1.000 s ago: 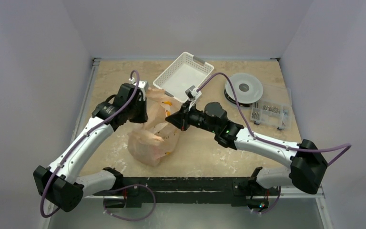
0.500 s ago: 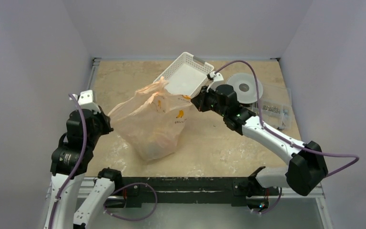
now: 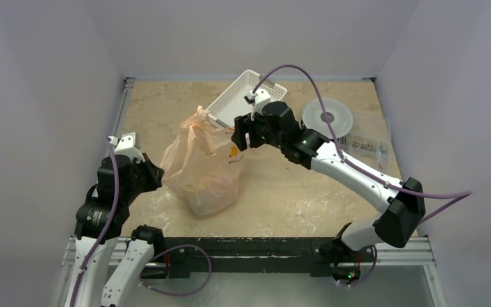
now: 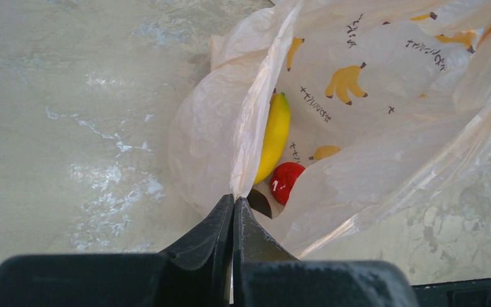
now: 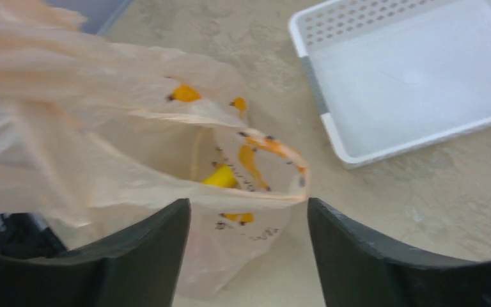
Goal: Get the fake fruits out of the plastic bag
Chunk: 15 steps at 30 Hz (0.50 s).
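Partly hidden: yellow fruit (image 4: 273,135) and red fruit (image 4: 286,181) lay inside plastic bag (image 3: 201,163) on table (image 3: 160,102), dark piece (image 4: 259,203) half behind fingers | left gripper (image 4: 233,211) raised, pinched onto bag's edge | right gripper (image 5: 248,211) spread wide over bag mouth, near white basket (image 5: 422,137)

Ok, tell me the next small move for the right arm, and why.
Probably lower the open right gripper into the mouth of the thin pale-orange plastic bag, toward the yellow toy banana. The left gripper is shut on the bag's edge, and the banana and a small red toy piece lie inside in plain view of the left wrist camera.
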Each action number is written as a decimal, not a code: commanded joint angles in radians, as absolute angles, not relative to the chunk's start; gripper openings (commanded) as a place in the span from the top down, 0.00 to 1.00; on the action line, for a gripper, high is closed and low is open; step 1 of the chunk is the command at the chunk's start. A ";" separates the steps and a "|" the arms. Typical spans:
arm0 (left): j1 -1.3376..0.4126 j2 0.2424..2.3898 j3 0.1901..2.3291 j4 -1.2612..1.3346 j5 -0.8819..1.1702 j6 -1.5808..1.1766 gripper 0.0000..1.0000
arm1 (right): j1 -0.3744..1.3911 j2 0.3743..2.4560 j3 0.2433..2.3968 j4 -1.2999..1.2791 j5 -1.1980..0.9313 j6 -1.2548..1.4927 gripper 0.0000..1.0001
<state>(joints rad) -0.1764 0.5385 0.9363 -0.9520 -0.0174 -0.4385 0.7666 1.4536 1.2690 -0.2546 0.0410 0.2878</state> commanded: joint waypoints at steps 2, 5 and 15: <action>-0.169 0.540 0.926 -0.894 0.052 -0.489 1.00 | 0.883 1.334 1.303 -0.259 0.051 0.192 0.17; -0.169 0.537 0.939 -0.900 0.054 -0.488 1.00 | 0.884 1.286 1.271 -0.200 0.063 0.212 0.07; -0.169 0.540 0.933 -0.891 0.100 -0.505 1.00 | 1.094 1.424 1.370 0.003 0.309 0.421 0.01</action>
